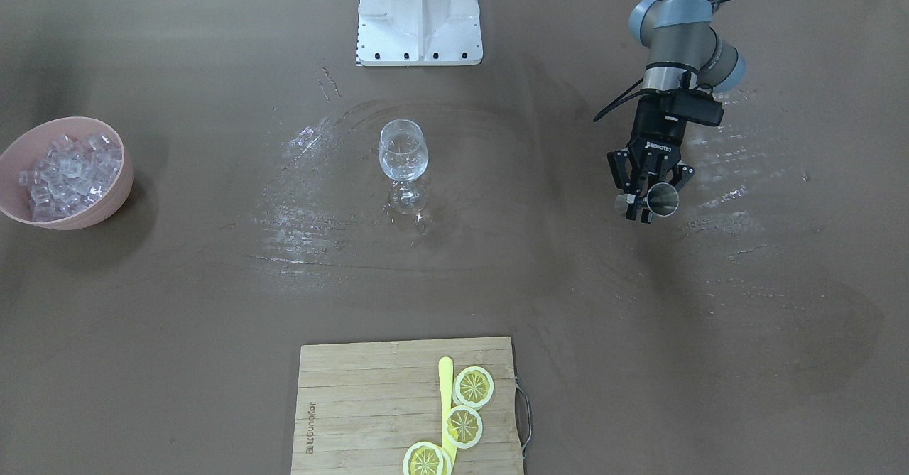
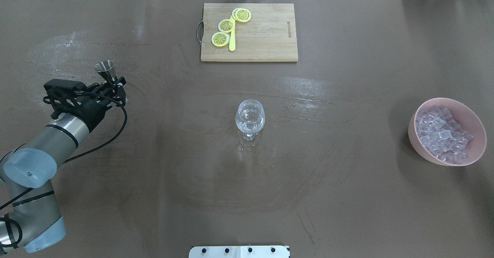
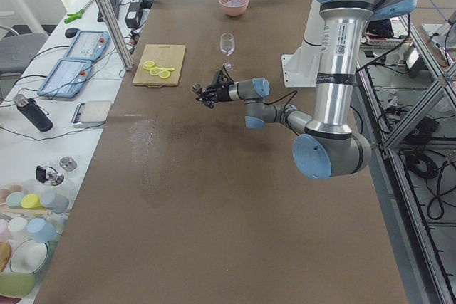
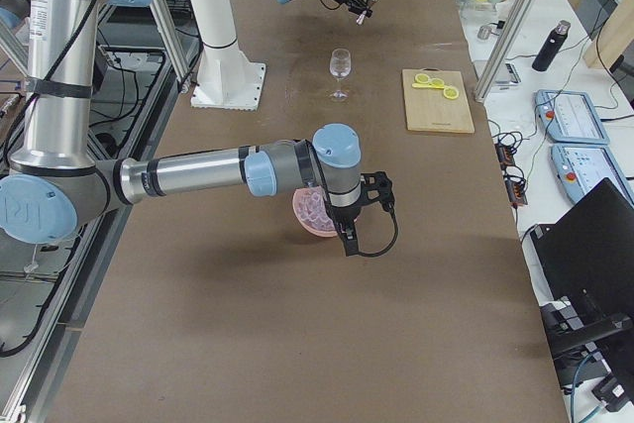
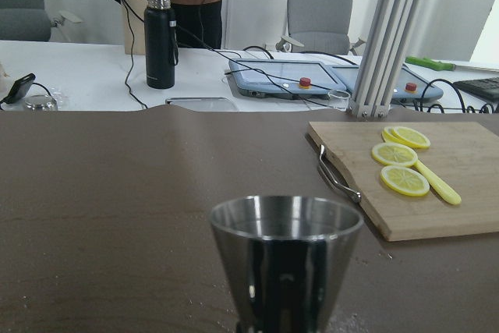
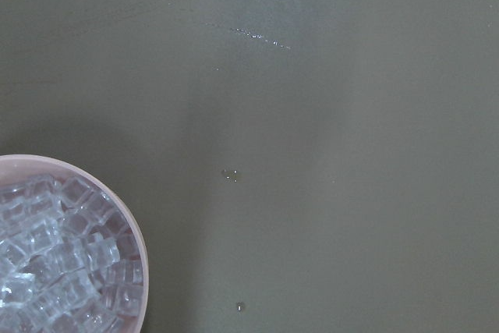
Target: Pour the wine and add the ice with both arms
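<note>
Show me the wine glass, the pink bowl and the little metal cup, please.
wine glass (image 2: 250,117): overhead view, on its rounded bowl.
pink bowl (image 2: 418,149): overhead view, on its outer wall.
metal cup (image 5: 285,264): left wrist view, on its shiny side.

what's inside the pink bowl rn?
The pink bowl holds a heap of small clear ice cubes, piled nearly to the rim. Nothing else shows among them. The cubes cover the bowl's bottom, so whatever lies under the pile cannot be seen.

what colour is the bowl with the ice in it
Pale pink. The bowl shows best in the overhead view.
</note>
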You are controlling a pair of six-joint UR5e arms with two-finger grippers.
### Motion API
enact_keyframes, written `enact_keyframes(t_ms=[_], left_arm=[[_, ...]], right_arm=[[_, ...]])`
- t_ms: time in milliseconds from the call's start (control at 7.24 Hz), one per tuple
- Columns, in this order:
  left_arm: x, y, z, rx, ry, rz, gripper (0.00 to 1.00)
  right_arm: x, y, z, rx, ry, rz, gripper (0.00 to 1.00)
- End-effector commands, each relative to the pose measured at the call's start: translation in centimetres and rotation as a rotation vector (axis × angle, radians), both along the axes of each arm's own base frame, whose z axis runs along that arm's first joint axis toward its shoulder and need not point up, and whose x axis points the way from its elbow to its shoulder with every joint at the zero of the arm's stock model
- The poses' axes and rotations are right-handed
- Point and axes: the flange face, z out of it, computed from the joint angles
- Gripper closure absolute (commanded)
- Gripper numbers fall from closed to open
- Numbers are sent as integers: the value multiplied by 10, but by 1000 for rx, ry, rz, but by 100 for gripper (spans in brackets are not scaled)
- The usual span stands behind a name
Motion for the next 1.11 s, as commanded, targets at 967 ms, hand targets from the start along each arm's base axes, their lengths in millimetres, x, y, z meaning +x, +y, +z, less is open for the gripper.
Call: enact_keyframes(t_ms=[967], left_arm=[[18, 18, 75, 30, -241, -92, 100]], right_arm=[[0, -1, 3, -4, 0, 0, 1]])
